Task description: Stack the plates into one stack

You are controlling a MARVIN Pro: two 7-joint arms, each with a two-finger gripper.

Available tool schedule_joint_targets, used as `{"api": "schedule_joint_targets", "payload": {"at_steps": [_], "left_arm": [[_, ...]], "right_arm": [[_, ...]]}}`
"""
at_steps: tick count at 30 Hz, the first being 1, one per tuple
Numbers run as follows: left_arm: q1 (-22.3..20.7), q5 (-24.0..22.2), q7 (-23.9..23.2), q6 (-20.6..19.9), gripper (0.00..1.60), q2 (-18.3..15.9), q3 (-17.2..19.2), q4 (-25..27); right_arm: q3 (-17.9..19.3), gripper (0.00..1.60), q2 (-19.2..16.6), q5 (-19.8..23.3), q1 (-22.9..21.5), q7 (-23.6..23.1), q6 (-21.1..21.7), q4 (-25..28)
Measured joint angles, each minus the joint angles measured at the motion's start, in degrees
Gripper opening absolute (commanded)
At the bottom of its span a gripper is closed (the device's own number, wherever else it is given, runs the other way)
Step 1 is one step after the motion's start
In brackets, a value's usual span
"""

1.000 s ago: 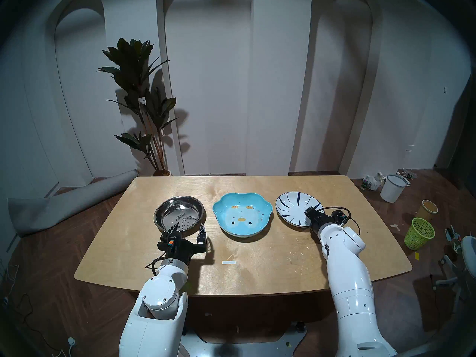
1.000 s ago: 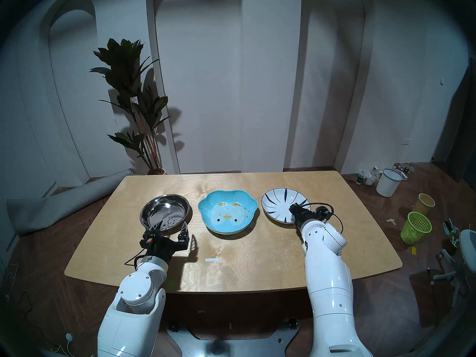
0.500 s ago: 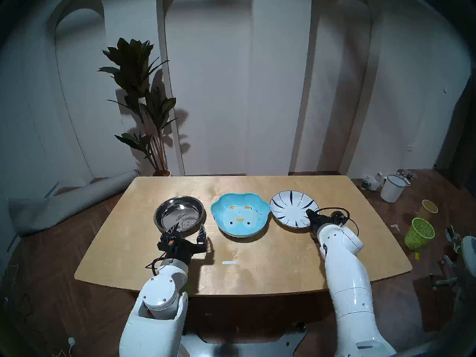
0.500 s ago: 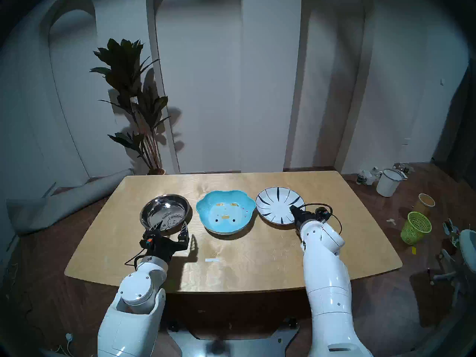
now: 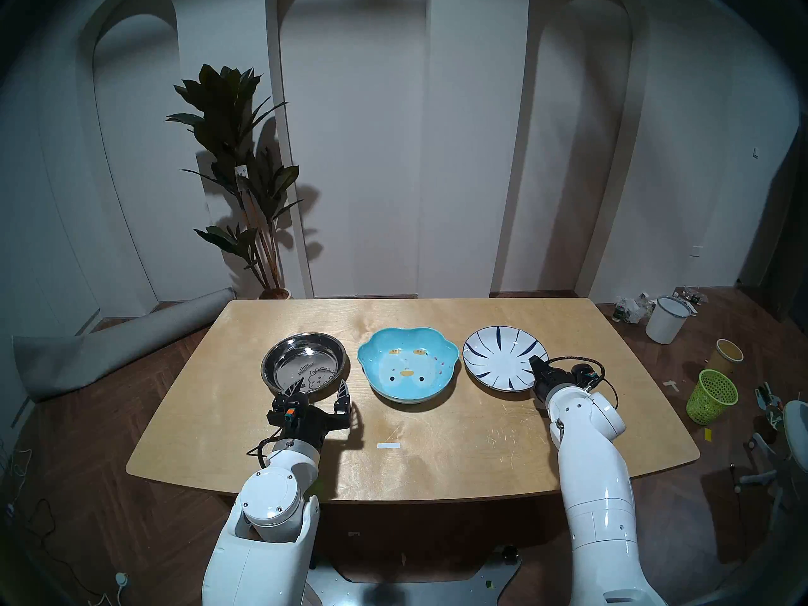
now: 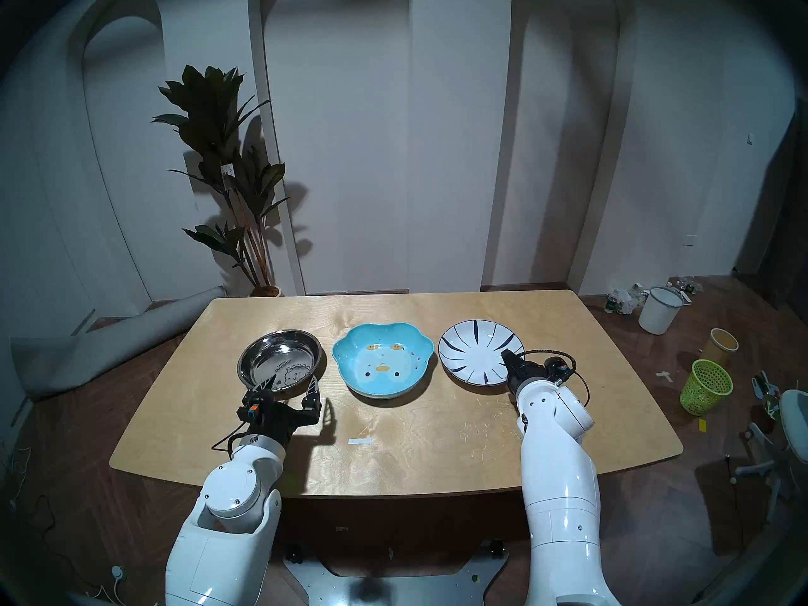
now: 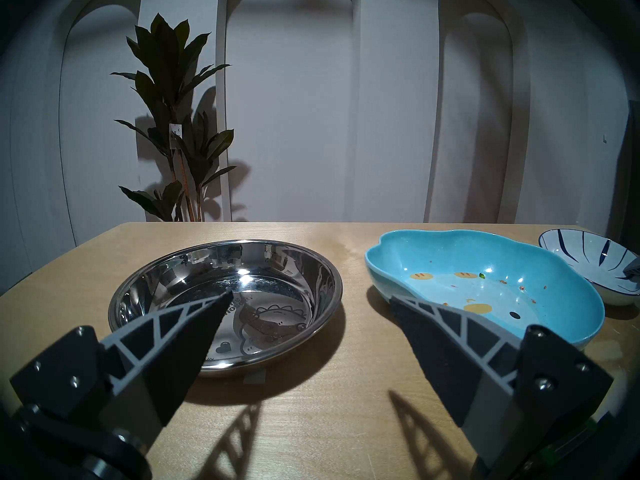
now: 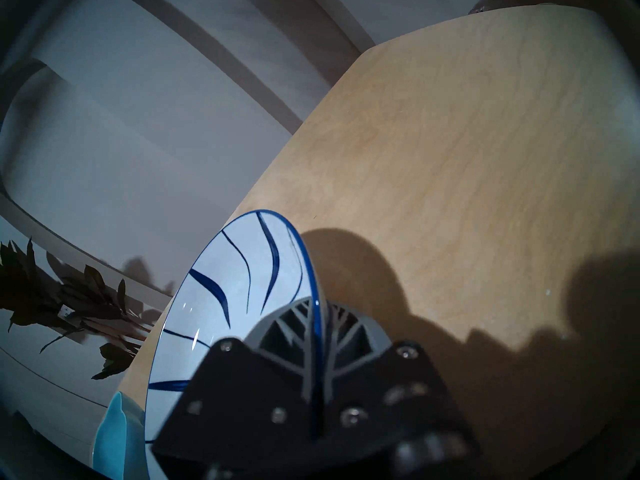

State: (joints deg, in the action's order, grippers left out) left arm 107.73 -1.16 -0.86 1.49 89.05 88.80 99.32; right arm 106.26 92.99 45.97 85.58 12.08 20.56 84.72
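Note:
Three plates stand in a row on the wooden table (image 5: 306, 316). The steel plate (image 5: 304, 361) with a dinosaur print is on the left, the light-blue flower-shaped plate (image 5: 409, 364) in the middle, the white plate with dark-blue stripes (image 5: 503, 358) on the right. My right gripper (image 5: 534, 361) is shut on the striped plate's near right rim (image 8: 313, 316), one finger on each side of the rim. My left gripper (image 5: 321, 386) is open just in front of the steel plate (image 7: 225, 295), its left fingertip over the rim, holding nothing.
A small white label (image 5: 388, 446) lies on the table near the front centre. A potted plant (image 5: 245, 176) stands behind the far left corner. On the floor to the right are a green basket (image 5: 712, 396), a yellow cup (image 5: 728, 351) and a white bucket (image 5: 666, 318).
My right gripper closed on the striped plate's rim. The plate slid left against the blue plate, nudging it left, then came back a little right. The left arm stayed still.

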Motion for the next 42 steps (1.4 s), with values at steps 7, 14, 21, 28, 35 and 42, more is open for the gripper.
{"api": "schedule_joint_targets", "payload": {"at_steps": [7, 14, 21, 28, 35, 42], "left_arm": [[0.00, 0.00, 0.00, 0.00, 1.60, 0.00, 0.00, 0.00], [0.00, 0.00, 0.00, 0.00, 1.60, 0.00, 0.00, -0.01], [0.00, 0.00, 0.00, 0.00, 1.60, 0.00, 0.00, -0.01], [0.00, 0.00, 0.00, 0.00, 1.60, 0.00, 0.00, -0.01], [0.00, 0.00, 0.00, 0.00, 1.60, 0.00, 0.00, -0.02], [0.00, -0.01, 0.00, 0.00, 1.60, 0.00, 0.00, -0.03]], "right_arm": [[1.68, 0.00, 0.62, 4.80, 0.21, 0.34, -0.38, 0.71], [3.40, 0.00, 1.03, 11.72, 0.47, 0.68, -0.43, 0.91], [4.48, 0.00, 1.18, 17.74, 1.03, 0.64, -0.45, 1.33], [5.50, 0.00, 1.29, 21.66, 1.68, 0.12, -0.67, 2.46], [6.09, 0.00, 1.33, 22.65, 1.88, 0.07, -0.53, 3.64], [4.76, 0.00, 1.10, 22.85, 1.16, 0.52, 1.37, 3.92]]}}
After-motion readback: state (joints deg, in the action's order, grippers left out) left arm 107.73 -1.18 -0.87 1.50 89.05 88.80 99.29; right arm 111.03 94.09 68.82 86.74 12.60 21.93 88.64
